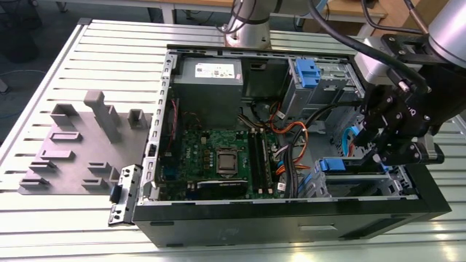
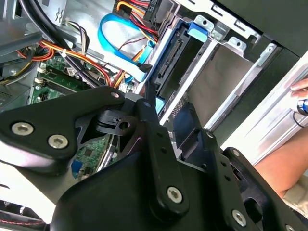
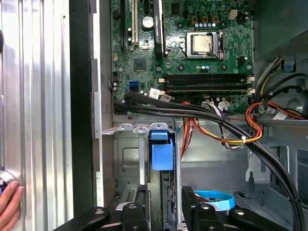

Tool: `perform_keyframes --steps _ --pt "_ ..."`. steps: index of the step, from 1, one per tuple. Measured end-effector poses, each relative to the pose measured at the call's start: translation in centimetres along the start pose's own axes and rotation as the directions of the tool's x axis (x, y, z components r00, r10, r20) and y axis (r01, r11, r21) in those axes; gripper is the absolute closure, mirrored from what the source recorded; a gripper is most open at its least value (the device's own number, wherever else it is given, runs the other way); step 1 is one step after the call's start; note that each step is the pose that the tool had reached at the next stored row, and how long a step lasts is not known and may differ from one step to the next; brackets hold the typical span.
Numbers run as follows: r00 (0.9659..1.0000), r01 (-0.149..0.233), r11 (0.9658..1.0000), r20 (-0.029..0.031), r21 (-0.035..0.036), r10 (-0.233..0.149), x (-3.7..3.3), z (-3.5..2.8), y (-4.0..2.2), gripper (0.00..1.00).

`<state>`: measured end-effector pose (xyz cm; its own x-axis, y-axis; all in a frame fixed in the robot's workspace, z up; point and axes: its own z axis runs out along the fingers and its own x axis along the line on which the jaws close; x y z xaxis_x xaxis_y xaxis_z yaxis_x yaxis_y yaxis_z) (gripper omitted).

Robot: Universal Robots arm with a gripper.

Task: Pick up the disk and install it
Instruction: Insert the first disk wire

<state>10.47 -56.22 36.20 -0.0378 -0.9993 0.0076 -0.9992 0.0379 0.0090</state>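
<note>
The disk point(image 2: 169, 65) stands on edge in the drive bay at the front corner of the open computer case point(image 1: 291, 221). Its blue rail and connector edge show in the second wrist view. Its blue carrier tab point(image 3: 161, 150) rises from the slot, and appears too in the exterior view as the blue tab point(image 1: 333, 164). My gripper point(image 3: 166, 208) reaches down into that bay on the exterior view's right point(image 1: 396, 150). One finger point(image 3: 143, 204) sits on each side of the disk, not yet closed on its faces.
A motherboard point(image 1: 218, 158), a grey power-supply box point(image 1: 211, 76) and bundled cables point(image 3: 226, 127) crowd the case. Another blue carrier point(image 1: 306, 71) sits in the upper bay. A grey fixture plate point(image 1: 73, 147) lies on the exterior view's left. A person's hand point(image 3: 7, 207) rests beside the case.
</note>
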Motion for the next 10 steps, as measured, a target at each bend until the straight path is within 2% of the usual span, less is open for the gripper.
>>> perform_keyframes --steps 5,10 --pt "1.0000 0.000 1.0000 0.0002 0.0000 0.000 0.01 -0.79 0.01 0.58" --pt "1.0000 0.000 1.0000 0.0001 0.0000 0.000 -0.17 -0.85 0.02 0.58"
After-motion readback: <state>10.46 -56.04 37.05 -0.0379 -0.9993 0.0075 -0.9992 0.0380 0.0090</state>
